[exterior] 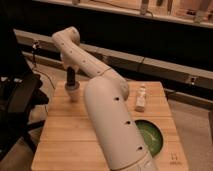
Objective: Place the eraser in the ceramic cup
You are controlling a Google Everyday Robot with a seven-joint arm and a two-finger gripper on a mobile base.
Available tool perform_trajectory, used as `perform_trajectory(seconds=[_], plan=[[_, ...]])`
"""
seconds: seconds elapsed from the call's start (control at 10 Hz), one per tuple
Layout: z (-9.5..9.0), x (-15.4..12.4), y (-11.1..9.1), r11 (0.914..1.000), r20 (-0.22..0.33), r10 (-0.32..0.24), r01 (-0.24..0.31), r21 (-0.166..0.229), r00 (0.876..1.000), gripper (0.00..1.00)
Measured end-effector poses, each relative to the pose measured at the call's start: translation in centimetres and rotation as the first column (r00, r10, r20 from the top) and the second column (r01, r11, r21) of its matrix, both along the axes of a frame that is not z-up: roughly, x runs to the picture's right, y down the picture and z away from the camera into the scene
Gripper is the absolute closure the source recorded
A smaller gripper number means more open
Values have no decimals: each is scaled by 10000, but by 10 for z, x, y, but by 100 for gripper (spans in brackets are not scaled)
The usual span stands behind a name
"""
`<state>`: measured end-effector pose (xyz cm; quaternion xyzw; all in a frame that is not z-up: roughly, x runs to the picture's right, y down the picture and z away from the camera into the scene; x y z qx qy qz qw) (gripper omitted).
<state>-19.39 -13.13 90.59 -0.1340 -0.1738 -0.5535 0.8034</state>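
Pincer: the pincer hangs in the left-centre of the frame, pointing straight down over the far left part of the worktop; the cup's mouth hides the tip.
Pincer state: cannot tell, and whether anything is held there cannot be told either.
Eraser: not visible as a separate thing; it may be at the pincer's tip or already inside the cup, but this view does not settle it.
Ceramic cup: a small greyish cup stands directly beneath the pincer, touching or nearly touching it, upright on the worktop.
Cup contents: hidden by the pincer in its mouth.
Why held so: the vertical pose right over the cup fits a drop into its mouth, so the placing step looks to be in hand or just at its end; that is a judgement.
Arm: the white arm runs from the lower centre up to the upper left, then bends down to the cup, covering much of the worktop's middle.
Green bowl: a green bowl sits at lower right, partly behind the arm; nothing shows inside it.
White bottle: a small pale bottle lies right of centre, well apart from the cup.
Worktop: pale wooden worktop carries all of these.
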Motion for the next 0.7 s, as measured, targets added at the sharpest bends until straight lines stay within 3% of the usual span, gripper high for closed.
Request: perform_trajectory(seconds=[0.7], plan=[[0, 7, 9, 9987, -194, 174, -183, -467, 9997, 25]])
